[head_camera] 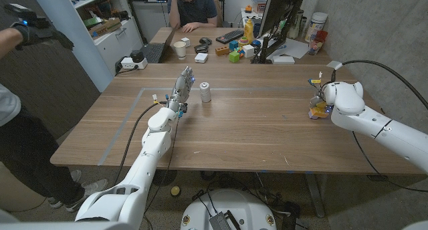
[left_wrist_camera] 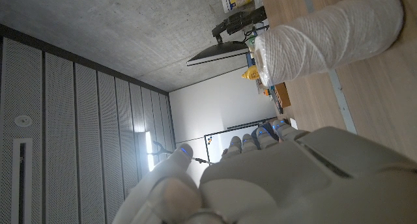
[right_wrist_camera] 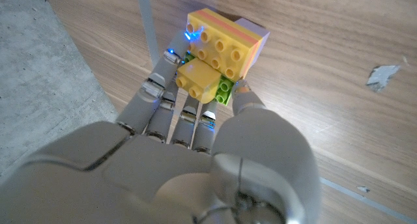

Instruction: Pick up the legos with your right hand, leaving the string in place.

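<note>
The legos are a clump of yellow, orange, purple and green bricks at the table's right edge, also seen as legos in the head view. My right hand reaches down onto them. In the right wrist view the right hand has its fingers on one side of the clump and its thumb against the green brick on the other, pinching it. The string is a white spool standing upright mid-table, close up as the spool. My left hand stands just left of it, fingers straight and holding nothing.
A pale tape line runs across the table behind the spool. A paper scrap lies on the wood near the legos. A second desk with a monitor, keyboard and cup stands behind, with a person seated there. Another person's gloved hand shows far left.
</note>
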{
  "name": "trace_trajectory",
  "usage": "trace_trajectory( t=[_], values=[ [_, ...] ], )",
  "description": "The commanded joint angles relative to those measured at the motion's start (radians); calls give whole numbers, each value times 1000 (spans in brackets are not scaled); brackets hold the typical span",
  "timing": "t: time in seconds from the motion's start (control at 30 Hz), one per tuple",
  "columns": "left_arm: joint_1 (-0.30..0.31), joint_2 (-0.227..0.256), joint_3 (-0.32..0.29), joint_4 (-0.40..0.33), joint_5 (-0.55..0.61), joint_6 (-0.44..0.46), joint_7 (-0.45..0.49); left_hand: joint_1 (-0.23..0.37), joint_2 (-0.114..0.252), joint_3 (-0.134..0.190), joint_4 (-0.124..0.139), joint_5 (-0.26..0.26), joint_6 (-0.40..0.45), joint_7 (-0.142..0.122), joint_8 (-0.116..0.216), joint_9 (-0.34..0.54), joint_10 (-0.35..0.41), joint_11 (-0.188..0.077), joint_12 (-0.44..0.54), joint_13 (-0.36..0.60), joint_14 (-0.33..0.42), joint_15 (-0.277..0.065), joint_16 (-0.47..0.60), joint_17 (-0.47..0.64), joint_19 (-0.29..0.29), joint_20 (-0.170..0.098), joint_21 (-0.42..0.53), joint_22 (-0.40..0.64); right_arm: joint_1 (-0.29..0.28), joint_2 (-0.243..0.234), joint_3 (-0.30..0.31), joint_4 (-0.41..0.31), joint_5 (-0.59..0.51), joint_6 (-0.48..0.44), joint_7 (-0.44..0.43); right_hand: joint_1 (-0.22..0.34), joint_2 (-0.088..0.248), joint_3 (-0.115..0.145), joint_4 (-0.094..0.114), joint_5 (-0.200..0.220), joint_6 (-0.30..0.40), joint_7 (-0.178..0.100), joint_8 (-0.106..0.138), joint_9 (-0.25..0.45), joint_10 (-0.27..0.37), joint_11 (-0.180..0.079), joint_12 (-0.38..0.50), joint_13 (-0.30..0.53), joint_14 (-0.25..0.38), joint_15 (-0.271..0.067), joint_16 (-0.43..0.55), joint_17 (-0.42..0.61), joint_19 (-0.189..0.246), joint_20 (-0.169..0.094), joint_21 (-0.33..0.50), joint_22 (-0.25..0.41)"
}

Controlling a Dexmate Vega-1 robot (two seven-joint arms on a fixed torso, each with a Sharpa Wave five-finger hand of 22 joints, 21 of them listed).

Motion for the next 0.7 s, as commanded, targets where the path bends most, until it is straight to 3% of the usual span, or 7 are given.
trace_trajectory(
  t=[0.03, 0.33, 0.7],
  values=[
    [5, 4, -1, -4, -3, 0, -5, -7, 78, -2, -2, 4, 1, -2, 3, 2, -89, -2, 5, 4, -165, 4, 1, 0, -12, -7, 4, 3, -15, -47, 18, -82, 89, -52, -124, 59, 53, 10, 6, -6, 8, -13, -4, 7, 5, 0, -2, 7, 59, -200, -2, 3, -2, 6, 5, 4],
    [1, 5, -1, 4, -4, -1, -9, -7, 79, -5, -3, 4, 4, -2, 3, 2, -89, -2, 5, 4, -165, 5, 1, 0, -12, -7, 4, 3, -26, -72, 30, -147, 100, -63, -189, 58, 52, 15, 15, -12, 14, -13, -7, 8, 13, 3, -1, 9, 59, -199, -3, 10, -1, 9, 7, 4],
    [-13, 1, -1, 26, -1, -6, -9, -6, 80, -7, -3, 5, 4, 0, 3, 3, -90, -1, 5, 4, -165, 5, 1, 0, -12, -6, 4, 3, -55, -89, 87, -198, 173, -36, -295, 58, 50, 21, 23, -17, 19, -13, -11, 9, 20, -1, -2, 11, 63, -203, -6, 14, -3, 11, 8, 4]
  ],
)
